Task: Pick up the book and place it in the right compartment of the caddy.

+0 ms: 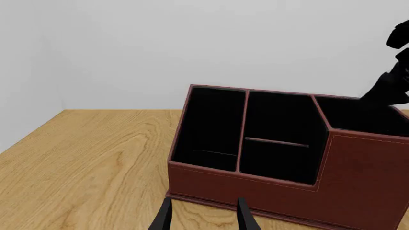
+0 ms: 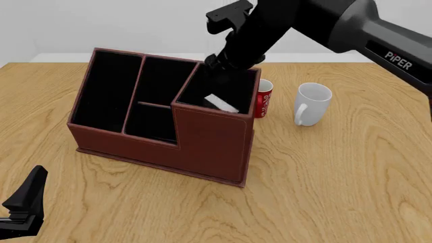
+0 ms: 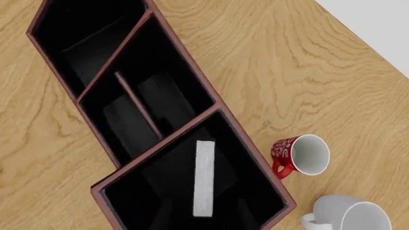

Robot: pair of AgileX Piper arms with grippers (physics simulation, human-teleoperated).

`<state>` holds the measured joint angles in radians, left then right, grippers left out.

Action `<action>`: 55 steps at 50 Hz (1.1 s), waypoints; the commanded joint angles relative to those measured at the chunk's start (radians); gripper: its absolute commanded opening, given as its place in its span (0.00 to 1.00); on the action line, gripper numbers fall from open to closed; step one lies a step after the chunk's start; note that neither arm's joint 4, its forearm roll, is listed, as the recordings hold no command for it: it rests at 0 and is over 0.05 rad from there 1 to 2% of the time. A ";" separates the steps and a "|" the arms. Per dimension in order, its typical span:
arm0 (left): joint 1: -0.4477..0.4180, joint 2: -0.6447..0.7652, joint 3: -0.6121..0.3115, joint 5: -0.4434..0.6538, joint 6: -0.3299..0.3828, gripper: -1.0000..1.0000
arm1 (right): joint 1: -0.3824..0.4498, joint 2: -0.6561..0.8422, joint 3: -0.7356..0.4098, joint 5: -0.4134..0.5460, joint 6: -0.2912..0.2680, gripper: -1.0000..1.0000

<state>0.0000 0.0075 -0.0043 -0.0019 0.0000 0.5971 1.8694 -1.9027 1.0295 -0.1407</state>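
The reddish-brown caddy [image 2: 212, 144] stands mid-table, its right compartment [image 2: 236, 83] on the taller stepped side. The black book [image 2: 221, 103] stands on edge inside that compartment, its white page edges [image 3: 204, 177] facing up. My right gripper [image 2: 226, 63] hovers just above the compartment's back rim, open. In the right wrist view its dark fingers flank the book without touching it. My left gripper [image 1: 203, 218] is open and holds nothing, low over the table in front of the caddy [image 1: 357, 177], and sits at the near left corner [image 2: 24, 202] in the front view.
A small red mug [image 2: 263, 98] stands right behind the caddy's right end. A white mug [image 2: 312, 104] sits a little further right. The right arm [image 1: 393, 81] reaches over the caddy from the right. The caddy's long left section [image 2: 108, 88] and two middle sections hold nothing.
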 commanded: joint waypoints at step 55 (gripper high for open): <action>0.000 0.000 0.000 0.000 0.000 1.00 | 0.048 -0.810 0.732 -0.462 -0.032 1.00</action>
<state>0.0000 0.0075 -0.0043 -0.0019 0.0000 0.6289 1.2427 -1.3258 0.6955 -0.1647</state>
